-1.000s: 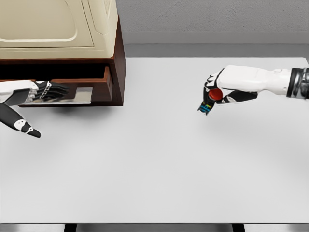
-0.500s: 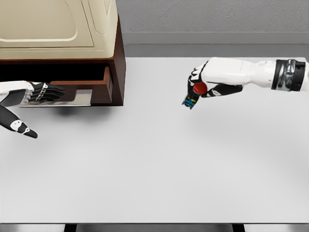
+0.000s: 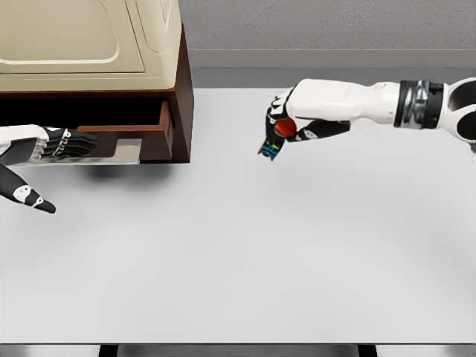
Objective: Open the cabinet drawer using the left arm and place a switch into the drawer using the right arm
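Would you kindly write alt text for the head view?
The right hand carries a red-buttoned switch above the white table, heading toward the open drawer of a brown cabinet at upper left. The left hand rests at the drawer front.

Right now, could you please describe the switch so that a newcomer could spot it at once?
Start at the brown wooden cabinet at the white table's left, then look right. The right robot hand holds the small dark switch above the tabletop; its round red button marks it out.

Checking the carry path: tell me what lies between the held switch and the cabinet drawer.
Only bare white table, in the head view, between the switch in the right robot hand and the drawer.
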Controlling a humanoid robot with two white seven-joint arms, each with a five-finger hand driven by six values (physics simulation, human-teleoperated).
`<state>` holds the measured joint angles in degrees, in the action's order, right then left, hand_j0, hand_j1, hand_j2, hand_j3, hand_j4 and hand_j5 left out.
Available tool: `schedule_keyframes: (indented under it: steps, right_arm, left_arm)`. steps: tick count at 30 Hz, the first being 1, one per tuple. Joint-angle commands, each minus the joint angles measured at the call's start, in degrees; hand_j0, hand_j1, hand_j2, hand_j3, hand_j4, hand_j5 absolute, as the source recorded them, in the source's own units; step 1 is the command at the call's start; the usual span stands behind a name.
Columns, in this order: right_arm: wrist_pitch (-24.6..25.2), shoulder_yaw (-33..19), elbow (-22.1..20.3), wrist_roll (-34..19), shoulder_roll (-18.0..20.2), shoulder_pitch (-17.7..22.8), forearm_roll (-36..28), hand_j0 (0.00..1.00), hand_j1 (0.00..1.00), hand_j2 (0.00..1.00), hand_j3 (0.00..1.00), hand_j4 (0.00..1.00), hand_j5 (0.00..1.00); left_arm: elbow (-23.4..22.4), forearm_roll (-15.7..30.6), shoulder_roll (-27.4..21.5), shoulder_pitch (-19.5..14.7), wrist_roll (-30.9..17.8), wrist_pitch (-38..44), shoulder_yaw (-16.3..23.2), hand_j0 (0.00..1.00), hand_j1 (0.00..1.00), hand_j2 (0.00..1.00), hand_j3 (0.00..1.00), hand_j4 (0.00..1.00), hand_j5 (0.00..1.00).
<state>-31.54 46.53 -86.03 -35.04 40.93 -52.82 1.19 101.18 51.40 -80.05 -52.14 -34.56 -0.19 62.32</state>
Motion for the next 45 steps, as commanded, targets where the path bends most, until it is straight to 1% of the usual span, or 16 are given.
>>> schedule_keyframes:
  steps: [1, 3, 6, 14, 23, 27, 30, 32, 34, 35, 37, 43, 45]
  right_arm:
    - [0.17, 1.02, 1.31, 0.04, -1.46, -0.35, -0.31, 0.43, 0.43, 0.43, 0.43, 0.43, 0.43]
    - [0.34, 1.46, 1.57, 0.04, -1.55, -0.62, -0.31, 0.43, 0.43, 0.43, 0.43, 0.43, 0.43]
    - [1.05, 2.25, 1.57, 0.04, -2.52, -1.76, -0.31, 0.43, 0.43, 0.43, 0.43, 0.43, 0.43]
    - [2.89, 4.36, 1.57, 0.04, -3.58, -4.31, -0.40, 0.43, 0.43, 0.43, 0.43, 0.43, 0.43]
    - [4.12, 5.24, 1.57, 0.04, -5.77, -6.59, -0.40, 0.43, 0.43, 0.43, 0.43, 0.43, 0.43]
    - [4.30, 5.24, 1.66, 0.04, -5.86, -6.77, -0.40, 0.43, 0.43, 0.43, 0.43, 0.43, 0.43]
    - [4.30, 5.24, 2.80, 0.04, -5.95, -6.86, -0.40, 0.43, 0.43, 0.43, 0.43, 0.43, 0.43]
    - [4.21, 5.32, 3.86, 0.04, -7.09, -7.30, -0.40, 0.43, 0.43, 0.43, 0.43, 0.43, 0.43]
    - [4.30, 5.59, 4.12, 0.04, -7.44, -7.65, -0.40, 0.43, 0.43, 0.43, 0.43, 0.43, 0.43]
    - [4.30, 5.59, 4.91, 0.04, -7.62, -7.74, -0.40, 0.43, 0.43, 0.43, 0.43, 0.43, 0.43]
    - [4.30, 5.59, 5.26, 0.04, -7.88, -8.09, -0.40, 0.43, 0.43, 0.43, 0.43, 0.43, 0.43]
    - [4.39, 5.68, 5.26, 0.04, -8.41, -9.40, -0.40, 0.43, 0.43, 0.43, 0.43, 0.43, 0.43]
    - [4.82, 6.47, 5.26, 0.04, -9.55, -10.37, -0.40, 0.43, 0.43, 0.43, 0.43, 0.43, 0.43]
  left_arm:
    - [-0.11, -2.36, 0.07, 0.11, -0.44, 0.11, 1.32, 1.00, 1.00, 1.00, 1.00, 1.00, 1.00]
    - [-0.11, -2.36, -0.02, 0.72, -0.44, 0.11, 1.32, 1.00, 1.00, 1.00, 1.00, 1.00, 1.00]
    - [-0.11, -2.27, -0.10, 0.81, -0.44, 0.11, 1.32, 1.00, 1.00, 1.00, 1.00, 1.00, 1.00]
    - [-0.11, -2.27, -1.42, 0.90, -0.44, 0.11, 1.23, 1.00, 1.00, 1.00, 1.00, 1.00, 1.00]
    - [-0.02, -1.92, -2.13, 1.08, -0.44, 0.02, 1.23, 1.00, 1.00, 1.00, 1.00, 1.00, 1.00]
    - [-0.11, -1.83, -2.21, 1.08, -0.44, 0.02, 1.23, 1.00, 1.00, 1.00, 1.00, 1.00, 1.00]
    - [-0.11, -1.83, -2.21, 0.90, -0.44, -0.16, 0.97, 1.00, 1.00, 1.00, 1.00, 1.00, 1.00]
    - [-0.11, -1.74, -2.21, 0.81, -0.44, -0.16, -0.09, 1.00, 1.00, 1.00, 1.00, 1.00, 1.00]
    - [-0.11, -1.48, -2.21, 0.81, -0.44, -0.16, -1.14, 1.00, 1.00, 1.00, 1.00, 1.00, 1.00]
    - [-0.11, -1.30, -2.21, 0.81, -0.44, -0.16, -1.85, 1.00, 1.00, 1.00, 1.00, 1.00, 1.00]
    - [-0.11, -0.60, -2.30, 0.73, -0.44, -0.25, -2.11, 1.00, 1.00, 1.00, 1.00, 1.00, 1.00]
    - [-0.02, 3.18, -3.71, 0.29, -0.44, -0.86, -4.13, 1.00, 1.00, 1.00, 1.00, 1.00, 1.00]
    - [-0.02, 4.32, -4.15, -0.24, -0.44, -0.86, -4.66, 1.00, 1.00, 1.00, 1.00, 1.00, 1.00]
